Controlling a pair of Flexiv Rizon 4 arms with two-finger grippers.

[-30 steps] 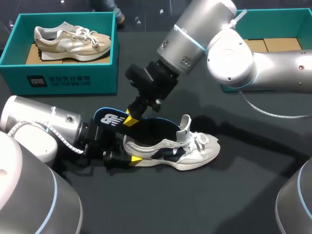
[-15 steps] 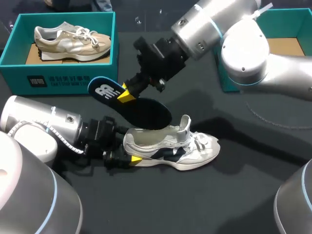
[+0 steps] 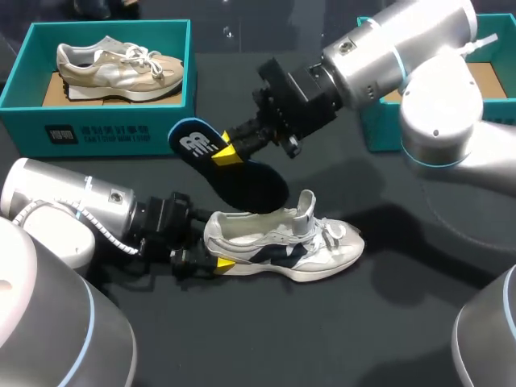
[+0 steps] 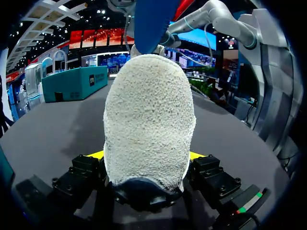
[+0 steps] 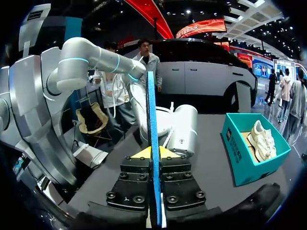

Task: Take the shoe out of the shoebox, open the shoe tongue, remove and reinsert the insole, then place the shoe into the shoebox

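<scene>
two grippers are engaged. the left gripper (image 3: 211, 248) is clamped on the heel of the shoe (image 3: 290, 246), which rests on its sole on the table (image 3: 322, 339) with the tongue (image 3: 306, 205) raised. the right gripper (image 3: 228, 153) pinches the insole (image 3: 246, 181) near its heel end; the toe end slopes down from the grip to just above the shoe's opening, apparently clear of it. judged step: insole removed, reinsertion pending. the next move calls for guiding the toe end into the opening and sliding it forward flat while the heel is braced. markings: a white logo (image 3: 193, 143) on the insole just behind the right grip, and white print on the front of the teal box (image 3: 89, 133) beyond it holding a beige shoe (image 3: 121, 66); neither is transcribed.
</scene>
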